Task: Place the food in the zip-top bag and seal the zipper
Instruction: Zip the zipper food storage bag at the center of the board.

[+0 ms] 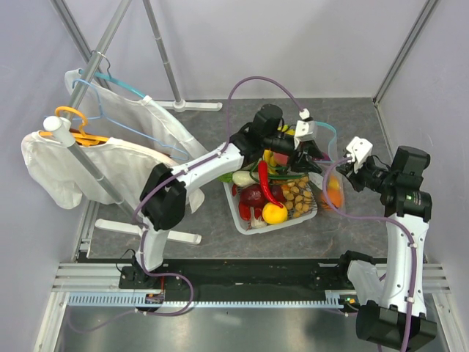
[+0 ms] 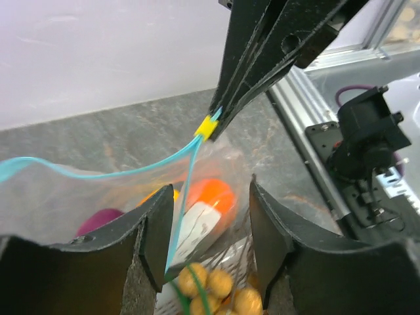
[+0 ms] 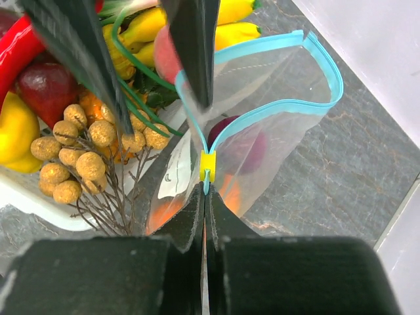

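- Table (image 1: 293, 246): a grey, stone-patterned top that spreads out beneath both the left gripper (image 1: 314, 150) and the right gripper (image 1: 344, 170).
- White tray (image 1: 248, 224), heaped with toy food: stands on the table under the left gripper, just left of the right gripper.
- Bag (image 3: 262, 131): hangs from the right gripper beside the tray. Whether its lower end rests on the table cannot be told.
- White rack feet: one bar (image 1: 167, 235) lies flat well left of the left gripper, and another (image 1: 196, 106) lies beyond it.
- Black strip (image 1: 256, 270): runs along the near edge, on the near side of both grippers.
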Robot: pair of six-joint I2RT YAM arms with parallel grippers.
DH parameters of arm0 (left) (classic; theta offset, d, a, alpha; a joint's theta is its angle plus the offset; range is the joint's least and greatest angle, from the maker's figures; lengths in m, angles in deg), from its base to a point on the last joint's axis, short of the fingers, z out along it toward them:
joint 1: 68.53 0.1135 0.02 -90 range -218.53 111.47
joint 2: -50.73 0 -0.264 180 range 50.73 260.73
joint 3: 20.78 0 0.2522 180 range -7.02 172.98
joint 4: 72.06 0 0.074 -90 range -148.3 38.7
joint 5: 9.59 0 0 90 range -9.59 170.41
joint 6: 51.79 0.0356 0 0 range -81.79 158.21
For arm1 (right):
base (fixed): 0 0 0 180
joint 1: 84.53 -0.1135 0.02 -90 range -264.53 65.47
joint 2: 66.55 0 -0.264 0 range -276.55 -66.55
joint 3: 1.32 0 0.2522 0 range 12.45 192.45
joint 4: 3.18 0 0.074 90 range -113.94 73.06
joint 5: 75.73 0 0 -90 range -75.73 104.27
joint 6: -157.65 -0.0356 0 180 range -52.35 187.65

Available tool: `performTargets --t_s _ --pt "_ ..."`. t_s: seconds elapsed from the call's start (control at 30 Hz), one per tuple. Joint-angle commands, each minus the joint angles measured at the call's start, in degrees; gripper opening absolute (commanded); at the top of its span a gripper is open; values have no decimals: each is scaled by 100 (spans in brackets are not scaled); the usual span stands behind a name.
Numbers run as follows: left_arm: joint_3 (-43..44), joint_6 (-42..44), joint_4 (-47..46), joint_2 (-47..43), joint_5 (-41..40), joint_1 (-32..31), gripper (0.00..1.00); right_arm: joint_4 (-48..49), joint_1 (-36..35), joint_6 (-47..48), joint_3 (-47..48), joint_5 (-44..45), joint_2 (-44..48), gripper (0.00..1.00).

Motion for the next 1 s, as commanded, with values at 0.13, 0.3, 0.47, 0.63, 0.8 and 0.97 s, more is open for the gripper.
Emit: performTargets --t_s 0.13,0.3,0.47,0.63,0.8,0.97 --pt "-283 2326 -553 -802 929 79 57 -376 16 837 136 -381 182 0" --pt "-28 3851 309 -679 718 -308 54 -473 16 837 181 -354 427 0" --pt "78 4018 529 -521 500 -414 55 -587 16 889 163 -301 621 0" --pt "34 4221 529 -486 261 -546 52 -772 8 1013 189 -354 692 0" --pt "60 4221 538 -416 86 -563 48 -877 16 1153 233 -407 709 0" --pt "148 4195 538 -319 -11 -572 47 -965 16 1241 251 -389 709 0"
